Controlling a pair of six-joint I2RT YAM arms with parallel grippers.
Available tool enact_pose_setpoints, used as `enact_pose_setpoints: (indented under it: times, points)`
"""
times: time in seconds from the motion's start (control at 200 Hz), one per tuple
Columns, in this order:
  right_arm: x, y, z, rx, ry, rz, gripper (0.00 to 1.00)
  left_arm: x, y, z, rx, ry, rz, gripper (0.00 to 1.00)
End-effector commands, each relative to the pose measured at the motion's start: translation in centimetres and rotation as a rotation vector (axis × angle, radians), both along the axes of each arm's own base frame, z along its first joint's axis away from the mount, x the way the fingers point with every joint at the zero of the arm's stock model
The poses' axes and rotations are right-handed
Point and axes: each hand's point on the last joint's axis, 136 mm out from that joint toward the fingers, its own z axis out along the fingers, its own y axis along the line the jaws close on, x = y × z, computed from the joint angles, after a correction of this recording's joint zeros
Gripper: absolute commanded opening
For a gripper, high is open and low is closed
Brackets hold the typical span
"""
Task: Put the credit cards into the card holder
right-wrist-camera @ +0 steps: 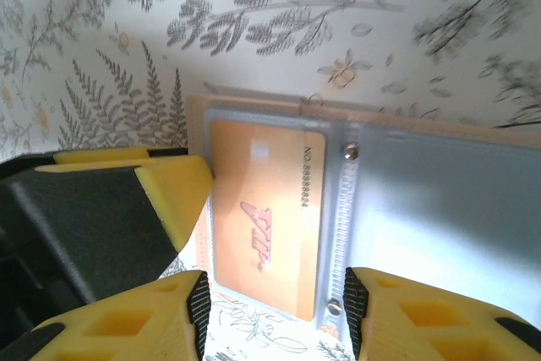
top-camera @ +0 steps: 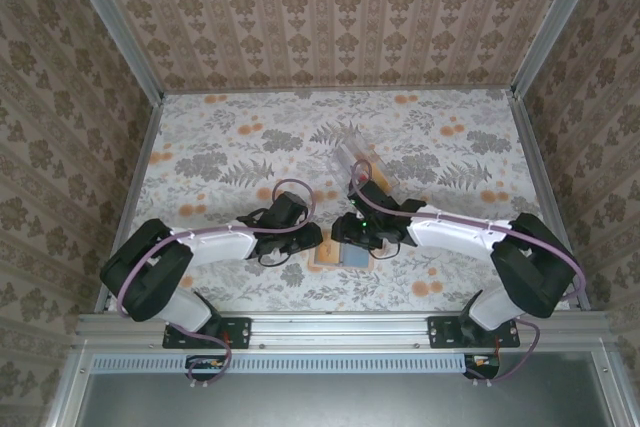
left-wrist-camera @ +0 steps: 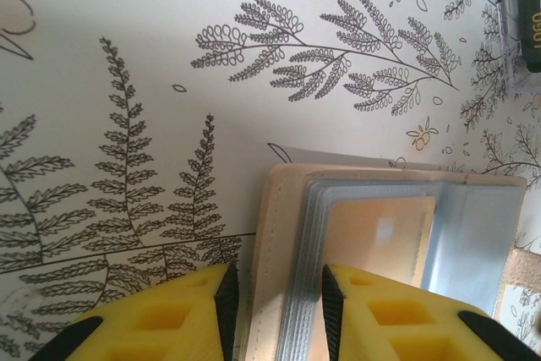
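Note:
The tan card holder (top-camera: 345, 255) lies open on the table, its clear sleeves (right-wrist-camera: 439, 209) facing up. An orange-tan credit card (right-wrist-camera: 266, 226) sits in the left sleeve, and it shows through the plastic (left-wrist-camera: 380, 234) in the left wrist view. My right gripper (right-wrist-camera: 272, 314) is open, its jaws either side of that card's near end without touching it. My left gripper (left-wrist-camera: 277, 310) is open over the holder's left edge (left-wrist-camera: 275, 243), one pad by the sleeve stack. Its finger (right-wrist-camera: 169, 188) shows at that edge in the right wrist view.
A clear plastic tray (top-camera: 352, 159) stands on the floral table behind the two grippers. A dark card (left-wrist-camera: 528, 23) lies in it. Both arms (top-camera: 230, 242) (top-camera: 450, 232) meet at the table's near middle, and patterned walls enclose the table.

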Motion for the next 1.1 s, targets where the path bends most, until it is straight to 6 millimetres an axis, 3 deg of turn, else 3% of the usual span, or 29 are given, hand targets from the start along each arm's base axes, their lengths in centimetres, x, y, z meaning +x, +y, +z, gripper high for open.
enact_pose_setpoints:
  times: [0.0, 0.13, 0.255, 0.38, 0.66, 1.095]
  points:
    - [1.2, -2.9, 2.4, -0.129, -0.1, -0.016, 0.49, 0.2, 0.0, 1.0, 0.007, -0.031, -0.011, 0.36]
    - [3.5, -5.1, 5.0, -0.228, -0.188, -0.01, 0.48, 0.5, 0.3, 1.7, 0.005, -0.056, -0.004, 0.38]
    - [5.2, -7.7, 5.8, -0.388, -0.19, 0.008, 0.45, 0.8, 0.4, 2.6, 0.004, -0.084, 0.003, 0.41]
    - [7.0, -8.6, 6.2, -0.509, -0.197, 0.052, 0.42, 1.3, 0.8, 3.5, 0.001, -0.115, 0.021, 0.45]
    - [9.0, -7.3, 4.5, -0.64, -0.133, 0.197, 0.36, 2.7, 1.5, 4.8, -0.014, -0.15, 0.073, 0.54]
    - [11.7, -6.1, 1.9, -0.825, -0.127, 0.303, 0.4, 3.6, 2.3, 5.1, -0.029, -0.153, 0.111, 0.71]
